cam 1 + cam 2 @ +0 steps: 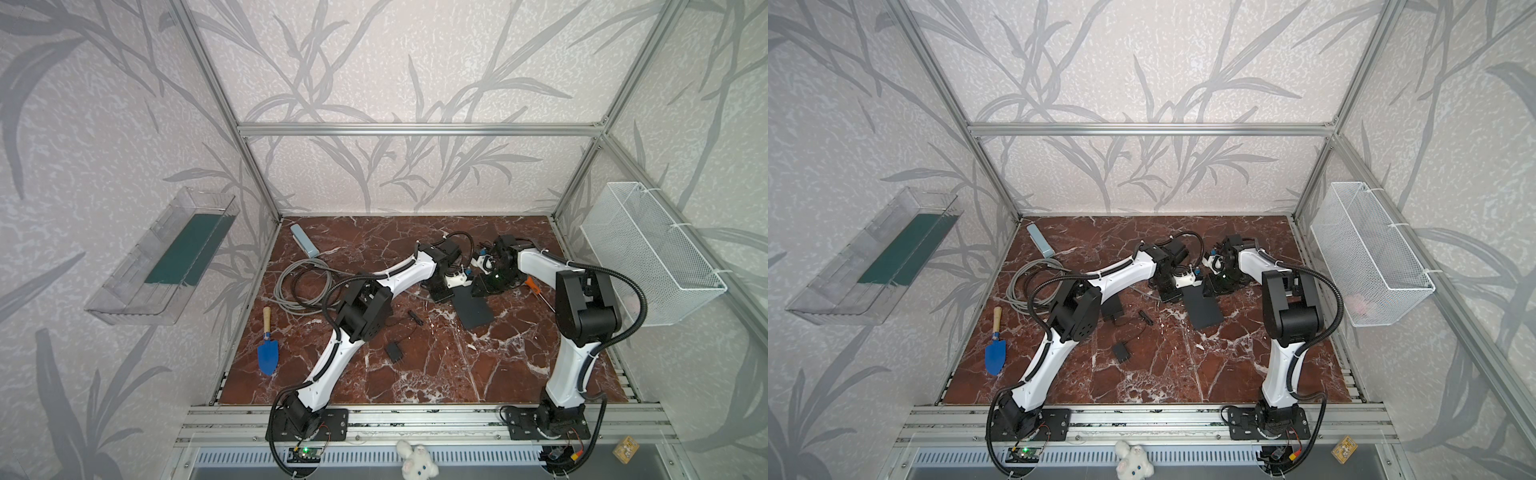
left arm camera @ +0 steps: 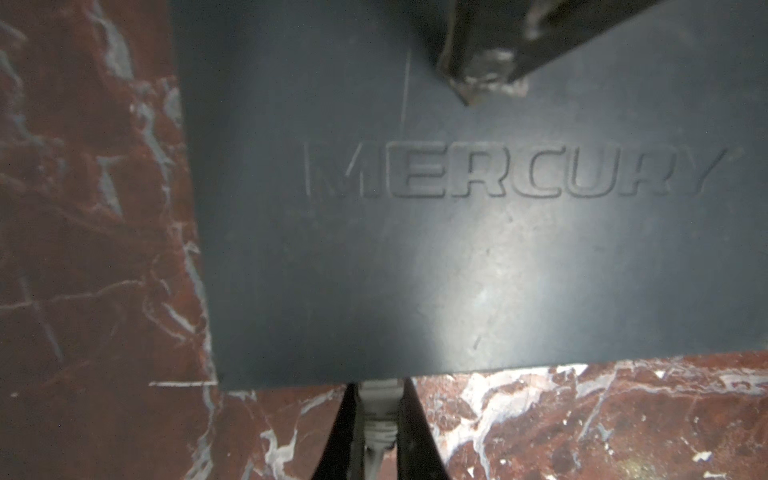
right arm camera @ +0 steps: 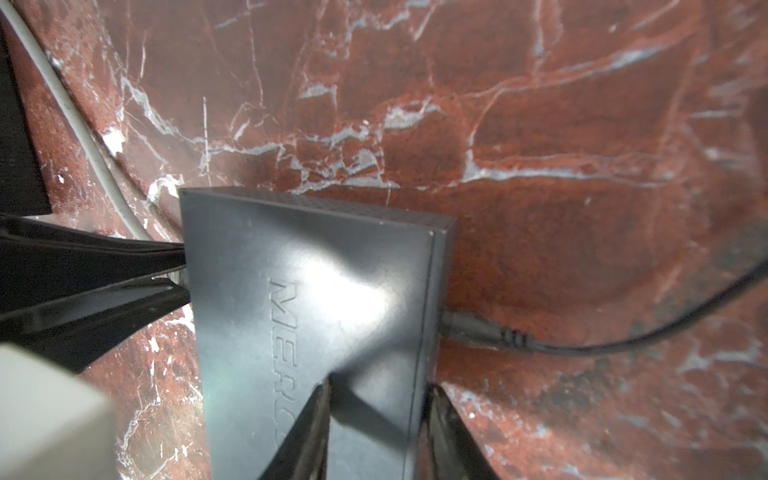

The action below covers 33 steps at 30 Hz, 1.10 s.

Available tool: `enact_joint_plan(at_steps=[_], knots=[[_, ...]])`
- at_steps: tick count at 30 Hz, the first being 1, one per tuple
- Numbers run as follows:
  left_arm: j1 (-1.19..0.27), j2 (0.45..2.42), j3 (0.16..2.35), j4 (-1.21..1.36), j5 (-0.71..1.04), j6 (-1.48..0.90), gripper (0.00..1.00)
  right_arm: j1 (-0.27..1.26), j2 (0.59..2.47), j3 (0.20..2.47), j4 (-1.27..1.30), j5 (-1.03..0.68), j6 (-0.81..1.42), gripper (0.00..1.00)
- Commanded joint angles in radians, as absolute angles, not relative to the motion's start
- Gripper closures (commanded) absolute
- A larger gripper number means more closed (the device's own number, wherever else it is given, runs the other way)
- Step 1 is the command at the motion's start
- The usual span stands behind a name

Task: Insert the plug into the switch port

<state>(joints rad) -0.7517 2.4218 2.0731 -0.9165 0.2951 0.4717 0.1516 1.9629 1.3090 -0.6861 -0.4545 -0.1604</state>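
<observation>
The switch (image 2: 457, 249) is a flat dark box marked MERCURY, lying on the marble; it shows in both top views (image 1: 473, 309) (image 1: 1204, 309). My left gripper (image 2: 380, 386) is shut on the grey plug (image 2: 380, 399). The plug's front end meets the switch's side wall and runs out of sight under the top edge; how deep it sits cannot be told. My right gripper (image 3: 378, 388) stands open astride the switch's (image 3: 316, 311) long edge. One of its fingers (image 2: 482, 83) rests on the top face, the other stands beside the side wall. The port itself is hidden.
A black power cable (image 3: 478, 330) enters the switch's other side. A grey cable coil (image 1: 305, 286) lies at the left, with a blue trowel (image 1: 267, 353) in front of it. A black adapter (image 1: 393, 351) sits mid-table, and an orange screwdriver (image 1: 536, 289) lies under the right arm.
</observation>
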Motion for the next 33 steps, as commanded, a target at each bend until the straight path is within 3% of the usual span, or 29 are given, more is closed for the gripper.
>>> enact_joint_plan(at_steps=[1,11,18,22,27,31,32,33], knots=[[-0.793,2.445,2.155,-0.461,0.485,0.425,1.0,0.3,2.044,1.233,-0.661,-0.738,-0.156,0.63],[-0.772,2.397,2.09,-0.487,0.496,0.427,0.99,0.226,1.984,1.201,-0.657,-0.655,-0.092,0.6],[-0.723,2.26,1.908,-0.62,0.441,0.554,0.82,0.071,1.88,1.189,-0.624,-0.582,0.0,0.58],[-0.695,2.226,1.924,-0.765,0.361,0.601,0.7,0.021,1.843,1.178,-0.627,-0.547,0.026,0.56],[-0.652,2.19,1.97,-0.95,0.35,0.644,0.63,-0.021,1.797,1.163,-0.624,-0.551,0.046,0.56],[-0.611,2.105,1.887,-0.778,0.295,0.464,0.59,-0.025,1.729,1.148,-0.595,-0.548,0.046,0.54],[-0.598,2.067,1.839,-0.691,0.275,0.375,0.45,-0.025,1.699,1.132,-0.57,-0.544,0.05,0.53],[-0.581,2.024,1.785,-0.611,0.274,0.292,0.05,-0.025,1.652,1.116,-0.548,-0.533,0.056,0.36]])
